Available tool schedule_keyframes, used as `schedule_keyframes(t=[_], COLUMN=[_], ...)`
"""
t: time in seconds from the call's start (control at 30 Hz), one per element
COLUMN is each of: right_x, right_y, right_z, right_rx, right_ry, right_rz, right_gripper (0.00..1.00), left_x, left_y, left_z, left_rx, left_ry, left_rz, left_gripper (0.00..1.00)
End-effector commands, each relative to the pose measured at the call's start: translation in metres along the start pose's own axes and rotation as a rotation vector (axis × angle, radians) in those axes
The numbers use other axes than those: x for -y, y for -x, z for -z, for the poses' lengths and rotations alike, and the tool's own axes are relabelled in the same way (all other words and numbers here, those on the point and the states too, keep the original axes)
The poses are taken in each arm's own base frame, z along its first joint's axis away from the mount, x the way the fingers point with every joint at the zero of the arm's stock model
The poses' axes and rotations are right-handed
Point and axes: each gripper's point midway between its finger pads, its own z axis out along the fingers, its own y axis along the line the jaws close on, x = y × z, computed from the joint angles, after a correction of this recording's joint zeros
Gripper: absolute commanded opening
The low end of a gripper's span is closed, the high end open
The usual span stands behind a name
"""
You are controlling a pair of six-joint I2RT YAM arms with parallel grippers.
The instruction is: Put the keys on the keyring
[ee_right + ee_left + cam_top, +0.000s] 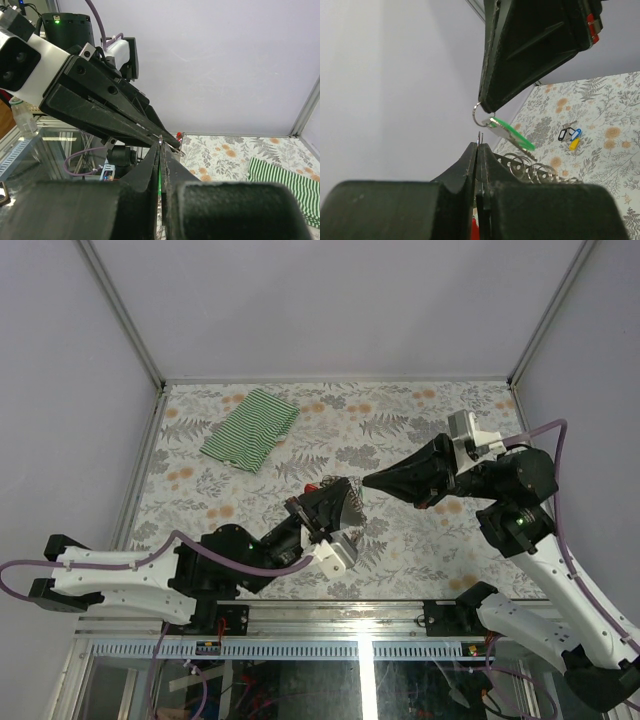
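Right of the striped cloth [250,428], my left hand [478,150] clenches the keyring [529,168]. My right hand [160,150] grips a green-tagged key [512,134].

Striped cloth [250,429] on floral table [400,430]
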Motion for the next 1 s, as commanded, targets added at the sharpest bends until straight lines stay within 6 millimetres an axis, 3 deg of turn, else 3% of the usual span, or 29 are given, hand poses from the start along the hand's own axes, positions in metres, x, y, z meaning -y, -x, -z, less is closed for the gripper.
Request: schedule_keyframes(t=[0.0, 0.53, 0.97], right_x=[-0.004, 0.003, 0.007], right_y=[0.011, -0.002, -0.001], right_z=[-0.006, -0.005, -0.001], right_rx=[0.037, -0.001, 0.007], right_ry=[0.026, -0.021, -0.069], right_rz=[0.029, 0.034, 0.044], right_gripper=[0.00, 0.00, 0.00], left_x=[-0.015, -0.017, -0.018], left_y=[0.016, 0.017, 0.018], left_z=[0.000, 0.000, -0.001], left_rx=[0.049, 0.044, 0.045], left_ry=[0.064, 0.071, 0.073], left_rz=[0.072, 0.073, 0.071], left_gripper=[0.00, 0.00, 0.00])
